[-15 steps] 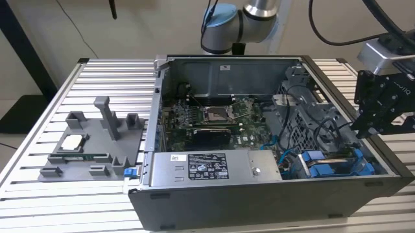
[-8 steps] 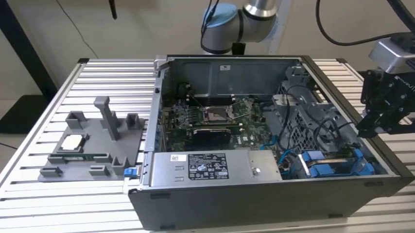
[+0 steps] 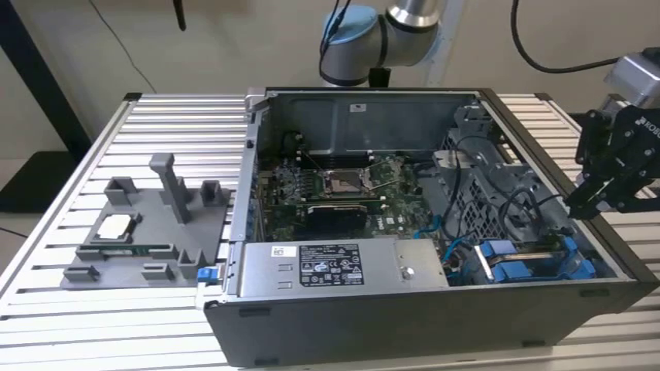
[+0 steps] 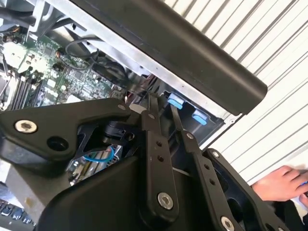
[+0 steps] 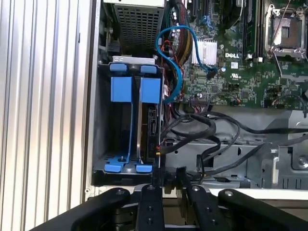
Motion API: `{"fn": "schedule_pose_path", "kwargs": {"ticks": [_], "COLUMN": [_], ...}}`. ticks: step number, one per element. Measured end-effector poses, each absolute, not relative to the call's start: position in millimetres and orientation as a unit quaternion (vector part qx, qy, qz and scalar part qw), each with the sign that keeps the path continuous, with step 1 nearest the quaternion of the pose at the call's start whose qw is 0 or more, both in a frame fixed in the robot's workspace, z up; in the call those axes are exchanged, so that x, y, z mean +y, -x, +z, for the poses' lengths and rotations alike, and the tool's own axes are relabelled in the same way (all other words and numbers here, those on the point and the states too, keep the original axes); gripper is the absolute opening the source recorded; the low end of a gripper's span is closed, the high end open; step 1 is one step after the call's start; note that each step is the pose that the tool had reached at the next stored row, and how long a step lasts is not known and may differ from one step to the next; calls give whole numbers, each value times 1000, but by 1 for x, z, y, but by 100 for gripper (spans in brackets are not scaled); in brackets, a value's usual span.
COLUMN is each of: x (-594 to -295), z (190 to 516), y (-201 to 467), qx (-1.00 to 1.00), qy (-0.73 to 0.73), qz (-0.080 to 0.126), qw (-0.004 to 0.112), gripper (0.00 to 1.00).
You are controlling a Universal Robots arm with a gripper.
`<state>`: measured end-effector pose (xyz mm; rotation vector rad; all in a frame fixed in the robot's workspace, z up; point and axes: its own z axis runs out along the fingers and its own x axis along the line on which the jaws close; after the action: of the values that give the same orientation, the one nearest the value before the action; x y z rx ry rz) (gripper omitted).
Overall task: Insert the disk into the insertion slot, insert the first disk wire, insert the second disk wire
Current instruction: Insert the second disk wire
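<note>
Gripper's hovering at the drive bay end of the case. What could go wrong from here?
1. A person's hand lies close to the gripper, so contact is a hazard if the arm swings outward.
2. Loose black cables crowd the drive bay, so a descent there could snag them.

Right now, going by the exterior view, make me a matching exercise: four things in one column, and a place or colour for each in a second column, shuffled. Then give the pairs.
Things:
1. gripper
2. power supply
3. tray
4. bay tabs

Place or colour:
A. blue
B. on the table, at the exterior view's left of the case
C. inside the case, labels on top
D. by the case's wall at the exterior view's right

Pairs: 1-D, 2-C, 3-B, 4-A.
</note>
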<state>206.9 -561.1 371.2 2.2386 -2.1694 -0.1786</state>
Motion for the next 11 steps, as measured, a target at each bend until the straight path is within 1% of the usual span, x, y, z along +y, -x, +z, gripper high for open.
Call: {"fn": "schedule_pose_path", "kwargs": {"ticks": [2,6,8,11], "x": [-561,-561,-561,-561], "z": [371,370,369,369], "y": [-210,-212,-213,-217], "qx": [-695,-695,-695,-695], "qy": [-717,-715,-715,-715], "qz": [-61,-72,-75,-80], "qw": [13,24,24,19], "gripper": [27,27,27,27]}}
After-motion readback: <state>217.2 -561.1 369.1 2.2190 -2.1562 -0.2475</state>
